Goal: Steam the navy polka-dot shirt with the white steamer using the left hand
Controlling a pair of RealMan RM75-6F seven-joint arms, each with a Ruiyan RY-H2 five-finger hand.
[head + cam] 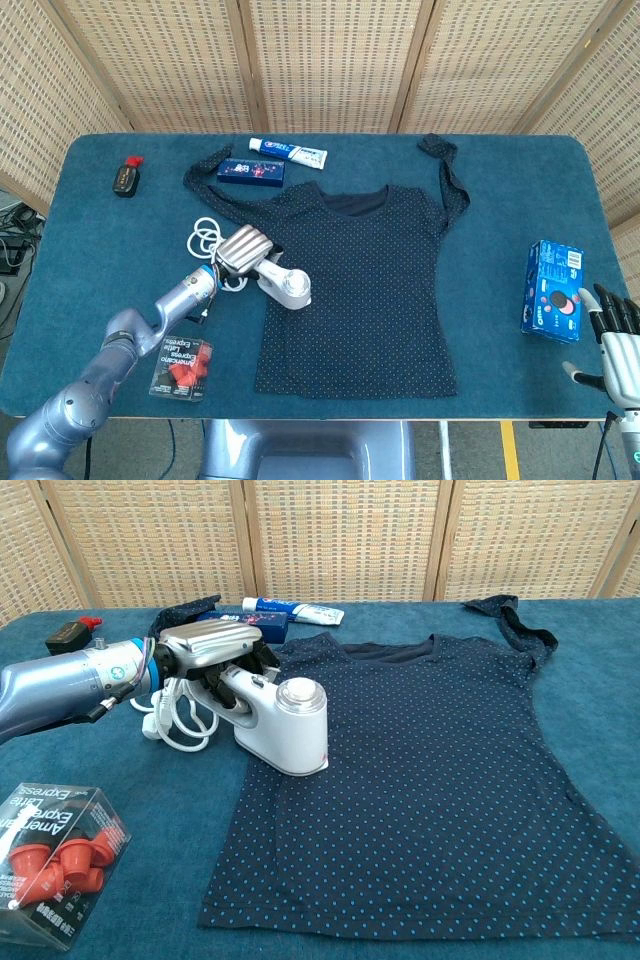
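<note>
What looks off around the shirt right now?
Both sleeves of the shirt lie twisted and bunched toward the table's far edge rather than flat. The steamer, held by the left hand, sits at its left edge.

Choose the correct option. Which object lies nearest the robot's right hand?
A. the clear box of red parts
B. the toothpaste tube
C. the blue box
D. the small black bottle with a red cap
C: in the head view the blue box lies just beside the right hand at the table's right edge.
</note>
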